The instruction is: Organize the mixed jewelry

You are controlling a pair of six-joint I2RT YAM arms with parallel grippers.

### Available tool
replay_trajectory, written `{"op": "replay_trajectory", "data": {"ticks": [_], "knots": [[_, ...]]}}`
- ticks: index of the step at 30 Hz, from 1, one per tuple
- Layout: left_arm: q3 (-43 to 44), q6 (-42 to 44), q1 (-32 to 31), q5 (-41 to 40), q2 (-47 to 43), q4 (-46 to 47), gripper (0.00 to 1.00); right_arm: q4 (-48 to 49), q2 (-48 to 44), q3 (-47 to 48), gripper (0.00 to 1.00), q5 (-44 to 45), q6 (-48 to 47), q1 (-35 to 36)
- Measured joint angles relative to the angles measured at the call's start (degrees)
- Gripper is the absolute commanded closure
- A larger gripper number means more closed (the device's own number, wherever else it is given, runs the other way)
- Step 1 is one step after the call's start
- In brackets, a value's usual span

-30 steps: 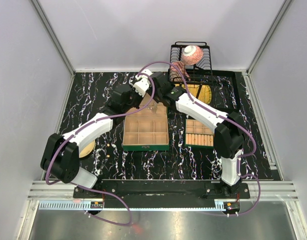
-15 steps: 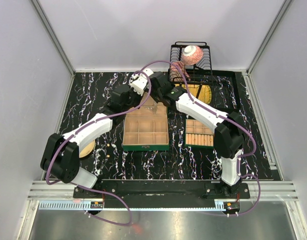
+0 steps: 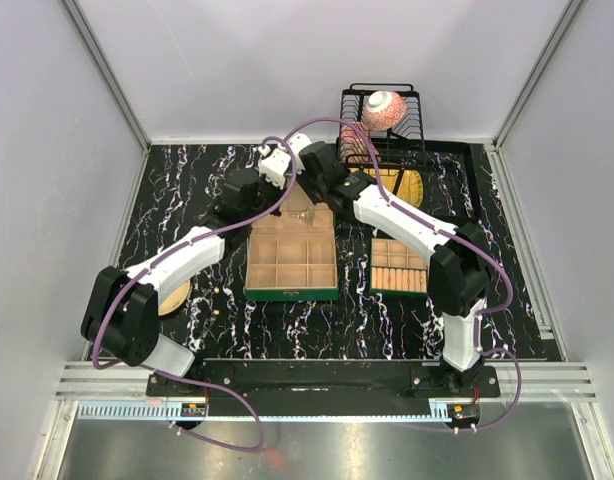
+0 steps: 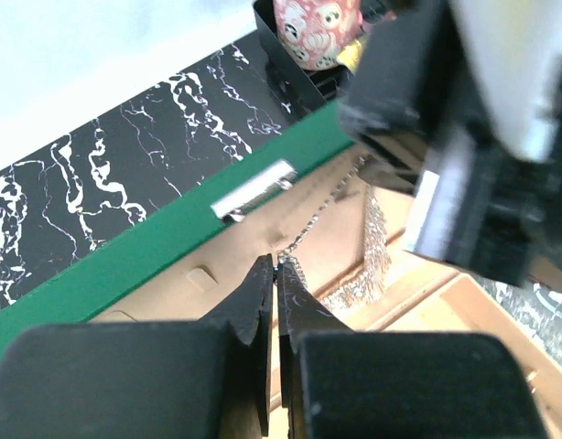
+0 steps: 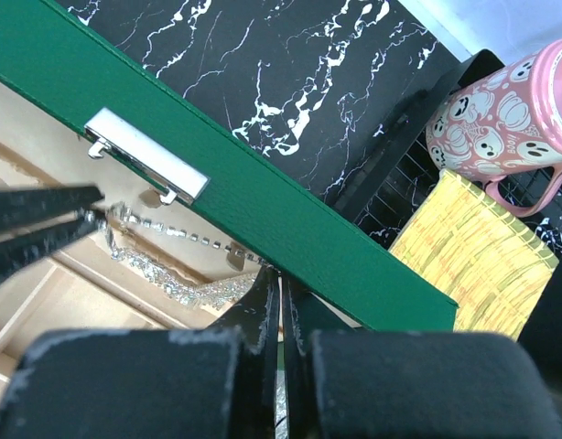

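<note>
**Chain strung between both grippers over the green box**

My left gripper [image 4: 275, 265] is pinched tight on one end of a thin silvery chain [image 5: 176, 232]. My right gripper [image 5: 279, 274] is pinched on it further along. Both pairs of jaws meet with only chain between them. The chain runs taut from one to the other, and a wider sparkly length sags under it. All of it hangs in front of the inside of the green box's raised lid, just inside the lid's top edge and below its metal clasp [image 5: 144, 155]. Can't tell if the sag touches the box's beige lining.

Step in hand, my guess: hang the chain on the small pegs inside the lid. To do it well:
- Move both grippers together, bringing the chain over the pegs inside the lid.
- Stay off the clasp, since links could snag there.
- Bring the grippers toward each other first to take the tension off.
- Release one end, then the other, and back away from the lid — a thin link may cling to a finger and drag off.
- Don't let the chain spill over the divider into the nearer cells.
</note>
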Motion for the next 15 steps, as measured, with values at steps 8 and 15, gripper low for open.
{"op": "replay_trajectory", "data": {"ticks": [8, 15], "knots": [[0.0, -5.99, 1.77, -0.55, 0.0, 2.8, 1.0, 0.46, 0.0, 0.0, 1.0, -1.81, 1.42, -0.17], [0.0, -6.51, 1.88, -0.52, 0.0, 2.91, 1.0, 0.46, 0.0, 0.0, 1.0, -1.88, 1.42, -0.17]]}}
